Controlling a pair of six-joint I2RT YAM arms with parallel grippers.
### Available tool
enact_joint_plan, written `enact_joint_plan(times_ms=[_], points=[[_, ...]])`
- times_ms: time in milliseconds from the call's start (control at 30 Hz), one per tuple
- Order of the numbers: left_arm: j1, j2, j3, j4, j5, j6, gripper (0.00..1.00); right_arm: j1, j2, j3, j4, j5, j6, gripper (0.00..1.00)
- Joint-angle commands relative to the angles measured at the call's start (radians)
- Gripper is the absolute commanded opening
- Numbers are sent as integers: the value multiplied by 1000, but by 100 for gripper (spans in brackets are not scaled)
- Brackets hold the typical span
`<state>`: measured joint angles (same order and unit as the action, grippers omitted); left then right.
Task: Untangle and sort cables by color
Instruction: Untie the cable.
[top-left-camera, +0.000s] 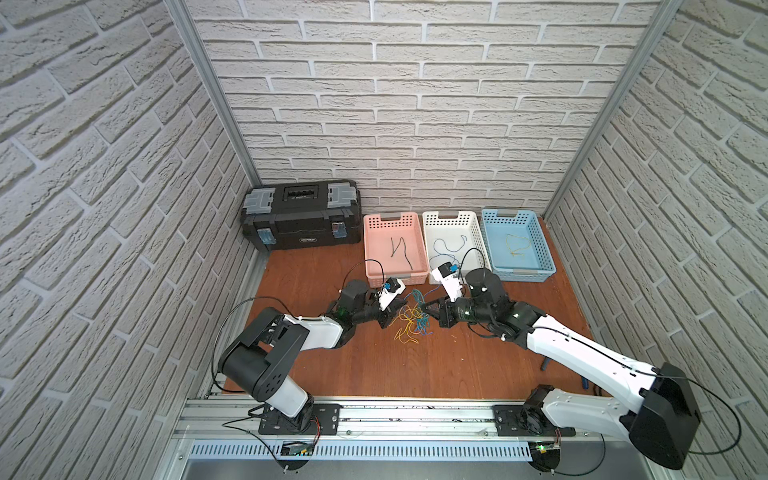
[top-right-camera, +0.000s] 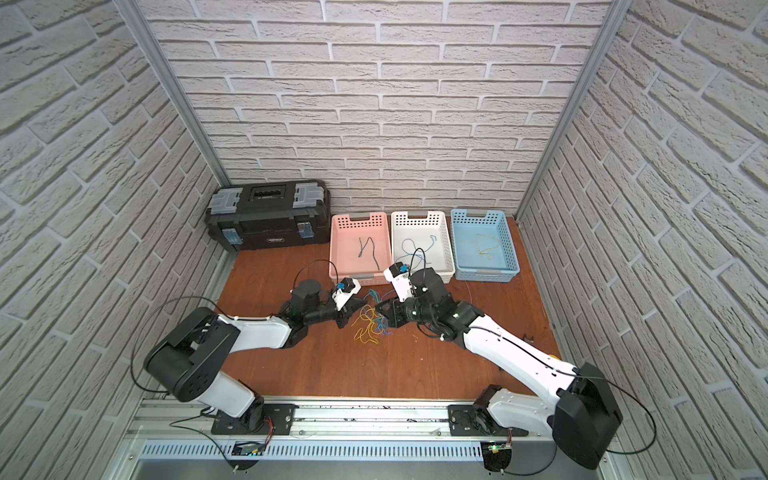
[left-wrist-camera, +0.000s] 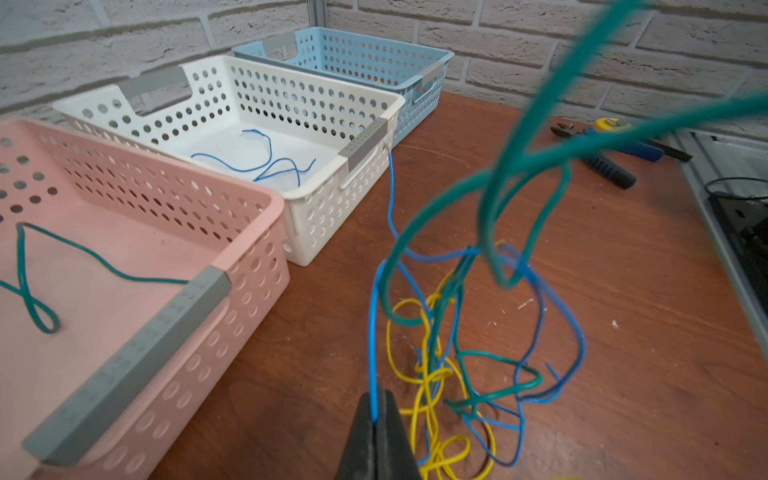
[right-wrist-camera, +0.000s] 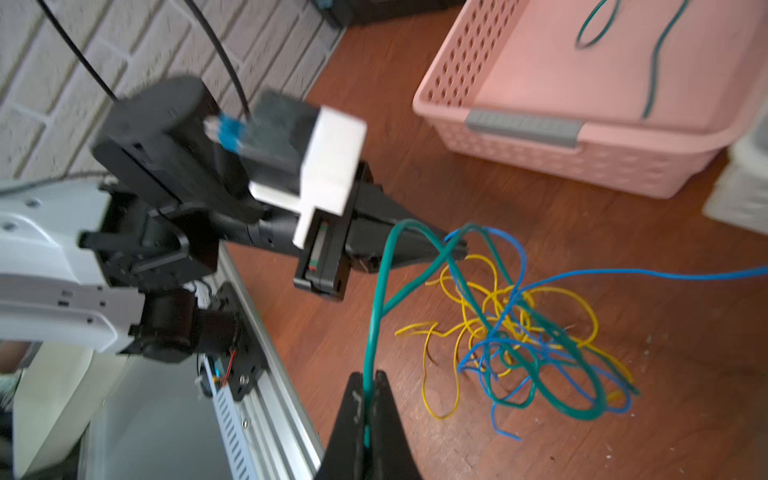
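A tangle of yellow, blue and green cables (top-left-camera: 411, 322) (top-right-camera: 370, 324) lies on the wooden table between my two grippers. My left gripper (left-wrist-camera: 376, 409) is shut on a blue cable (left-wrist-camera: 374, 332) that rises out of the tangle. My right gripper (right-wrist-camera: 368, 399) is shut on a green cable (right-wrist-camera: 376, 299) that loops up over the left gripper's fingers (right-wrist-camera: 415, 245). In both top views the left gripper (top-left-camera: 397, 309) and the right gripper (top-left-camera: 426, 308) face each other across the pile. Sorted cables lie in the baskets: green (top-left-camera: 399, 249), blue (top-left-camera: 449, 245), yellow (top-left-camera: 517, 245).
Three baskets stand side by side at the back: pink (top-left-camera: 395, 218), white (top-left-camera: 451, 216), blue (top-left-camera: 515, 215). A black toolbox (top-left-camera: 301, 216) sits to their left. Pliers (left-wrist-camera: 611, 170) lie near the table's right edge. A metal rail (top-left-camera: 395, 419) runs along the front.
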<state>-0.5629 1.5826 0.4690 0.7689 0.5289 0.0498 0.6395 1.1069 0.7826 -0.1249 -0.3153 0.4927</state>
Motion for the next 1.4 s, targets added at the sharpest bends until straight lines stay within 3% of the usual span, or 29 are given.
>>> enact_joint_plan(times_ms=[0,300,467,633,700,867,1000,1100,1233,1367], points=[[6,35,-65,102,-25,-42,0,-1,-68,-26,191,193,89,3],[0,51,-99,104,-81,-75,0,-1,-232,-75,308,546,145,3],[0,65,-93,100,-96,-76,0,-3,-283,-11,129,752,109,3],[0,68,-84,88,-96,-78,0,-4,-296,67,-7,845,39,3],[0,69,-82,86,-97,-79,0,-6,-278,90,-26,825,28,3],[1,53,-82,74,-115,-81,0,-7,-140,182,-231,606,-8,3],[-2,21,-75,83,-107,-119,0,-7,-78,193,-275,383,-49,3],[-13,-28,-76,130,-109,-150,14,-7,-56,183,-280,246,-47,3],[-35,-97,-19,74,-134,-167,39,-7,-70,150,-272,226,-52,3],[-109,-145,7,70,-215,-164,46,-7,-87,141,-248,239,-17,3]])
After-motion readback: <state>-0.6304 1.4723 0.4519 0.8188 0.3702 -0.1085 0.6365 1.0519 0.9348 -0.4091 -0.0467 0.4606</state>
